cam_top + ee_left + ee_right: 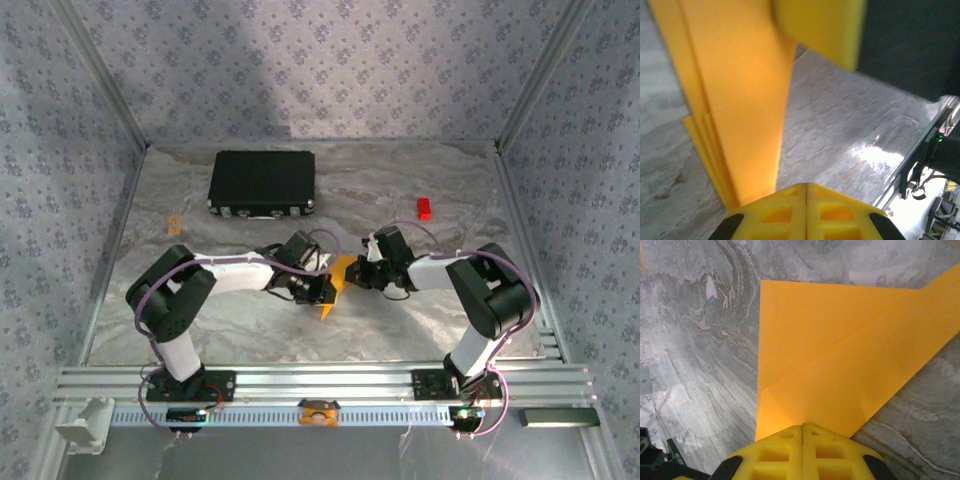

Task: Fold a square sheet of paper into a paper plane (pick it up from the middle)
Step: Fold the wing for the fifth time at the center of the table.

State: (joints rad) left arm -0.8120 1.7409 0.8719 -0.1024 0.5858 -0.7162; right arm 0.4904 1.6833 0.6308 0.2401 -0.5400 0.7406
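Note:
The orange sheet of paper [337,276] lies folded in several layers on the marbled table between my two grippers, with a point toward the near edge. My left gripper [323,291] is shut, its jaws pressed together. In the left wrist view the layered paper [740,100] runs past the left side of the left gripper [806,186], and nothing shows between the jaws. My right gripper [362,271] is shut too. In the right wrist view the right gripper [803,426] sits over the near edge of the creased paper [840,360], which lies flat.
A black rectangular case [262,182] lies at the back left. A small red block [424,208] sits at the back right. A small tan scrap [174,224] lies at the left. An aluminium rail [320,385] runs along the near edge, and patterned walls enclose the table.

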